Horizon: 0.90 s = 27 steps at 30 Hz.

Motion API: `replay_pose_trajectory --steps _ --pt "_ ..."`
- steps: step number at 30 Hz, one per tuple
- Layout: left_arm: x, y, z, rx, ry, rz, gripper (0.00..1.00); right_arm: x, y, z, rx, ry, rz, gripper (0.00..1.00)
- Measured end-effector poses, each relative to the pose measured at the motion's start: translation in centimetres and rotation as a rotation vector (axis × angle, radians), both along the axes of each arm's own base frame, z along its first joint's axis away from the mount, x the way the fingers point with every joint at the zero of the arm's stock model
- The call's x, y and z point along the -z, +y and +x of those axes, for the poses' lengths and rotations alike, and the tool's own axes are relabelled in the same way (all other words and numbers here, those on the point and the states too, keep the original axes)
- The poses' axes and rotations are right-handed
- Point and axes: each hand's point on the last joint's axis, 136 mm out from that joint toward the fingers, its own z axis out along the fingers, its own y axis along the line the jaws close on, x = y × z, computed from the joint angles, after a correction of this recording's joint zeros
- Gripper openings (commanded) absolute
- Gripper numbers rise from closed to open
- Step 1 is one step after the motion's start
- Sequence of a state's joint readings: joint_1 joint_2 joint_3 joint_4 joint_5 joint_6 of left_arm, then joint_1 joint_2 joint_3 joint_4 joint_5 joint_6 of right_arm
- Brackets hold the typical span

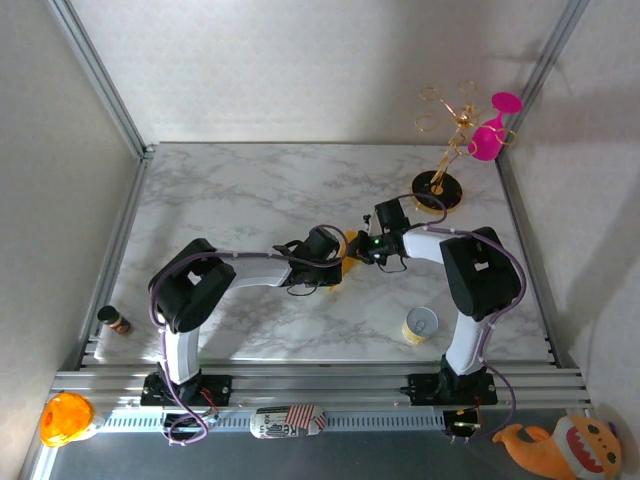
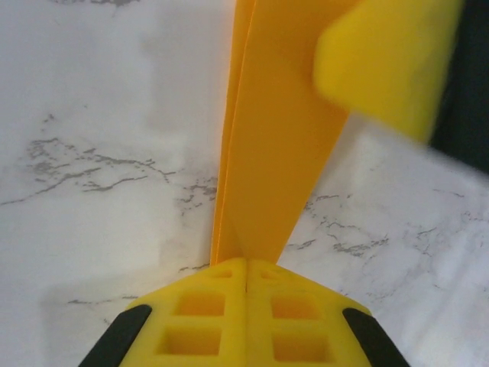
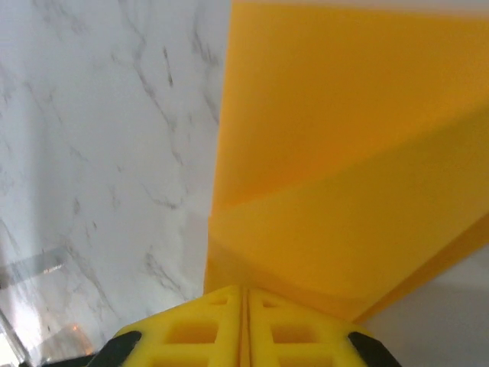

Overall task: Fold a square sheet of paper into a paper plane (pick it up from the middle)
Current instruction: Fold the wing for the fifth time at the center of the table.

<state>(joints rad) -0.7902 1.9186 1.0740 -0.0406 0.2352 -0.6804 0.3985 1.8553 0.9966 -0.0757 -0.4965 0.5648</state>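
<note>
left pincer (image 2: pixel 246 277) clamps the folded paper (image 2: pixel 275 153) while right pincer, slightly open, moves over it.

We log two matching units in the overhead view. The left arm (image 1: pixel 250 272) and the right arm (image 1: pixel 462 345) are built of white tubular links joined by bulky black joint housings. Thin purple cables (image 1: pixel 157 300) loop along each arm. Black base plates (image 1: pixel 185 388) sit at 7 and 5 o'clock. In the wrist views, the left gripper (image 2: pixel 246 267) and the right gripper (image 3: pixel 244 294) have bright yellow plastic fingers with square recessed pockets. Black shoulders show at 7 and 5 o'clock.
</note>
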Motion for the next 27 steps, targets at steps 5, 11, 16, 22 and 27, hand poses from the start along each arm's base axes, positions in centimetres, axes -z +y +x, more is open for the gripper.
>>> replay_pose_trajectory --steps 5,11,16,22,27 --pt "0.0 0.0 0.0 0.007 -0.002 0.0 0.0 -1.4 -0.4 2.6 0.012 -0.08 -0.015 0.11" --pt "0.0 0.0 0.0 0.012 -0.004 0.001 0.0 0.1 -1.1 3.0 0.009 -0.065 -0.052 0.12" --pt "0.0 0.0 -0.1 0.015 -0.005 0.003 0.0 1.2 -1.0 3.1 -0.01 -0.05 -0.068 0.12" --pt "-0.1 -0.1 -0.1 0.026 -0.009 0.005 0.0 1.3 -1.0 3.2 -0.023 -0.048 -0.076 0.12" --pt "-0.5 -0.1 -0.1 0.028 -0.007 0.008 0.08 1.4 -1.0 3.2 -0.022 -0.042 -0.081 0.11"
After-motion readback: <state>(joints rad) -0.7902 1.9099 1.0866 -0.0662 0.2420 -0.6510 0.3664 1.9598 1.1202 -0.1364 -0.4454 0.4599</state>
